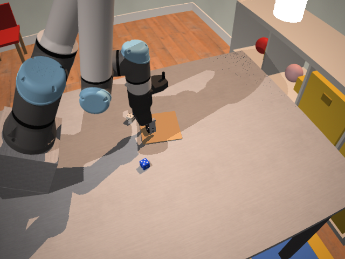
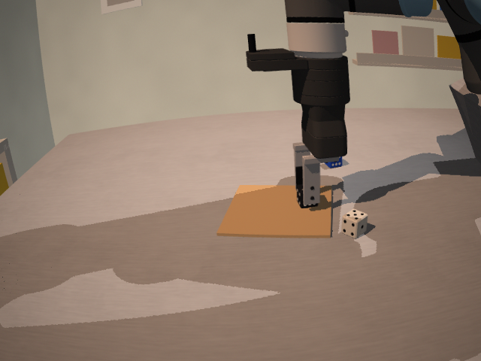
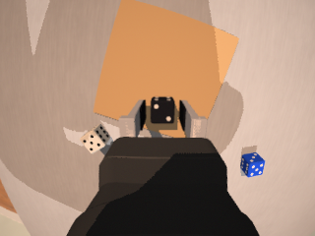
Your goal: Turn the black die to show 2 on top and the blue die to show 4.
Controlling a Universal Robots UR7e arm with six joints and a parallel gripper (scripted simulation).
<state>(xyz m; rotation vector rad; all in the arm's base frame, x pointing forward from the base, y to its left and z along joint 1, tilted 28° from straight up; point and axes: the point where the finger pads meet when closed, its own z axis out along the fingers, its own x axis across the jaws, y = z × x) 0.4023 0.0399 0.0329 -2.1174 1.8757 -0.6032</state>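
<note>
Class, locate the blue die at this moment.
In the top view the blue die sits on the bare table, off the orange mat, nearer the camera.

A broad, pale wood-grain table top (image 1: 222, 167) fills most of the top view, crossed by large grey shadows. Just left of centre in that view a flat, square orange mat (image 1: 167, 125) lies directly on it. A small white die with black pips (image 1: 129, 117) sits on the bare wood just beside the mat's left edge. Lower down, a small blue die with white pips (image 1: 144, 163) rests on the wood, apart from the mat.
</note>
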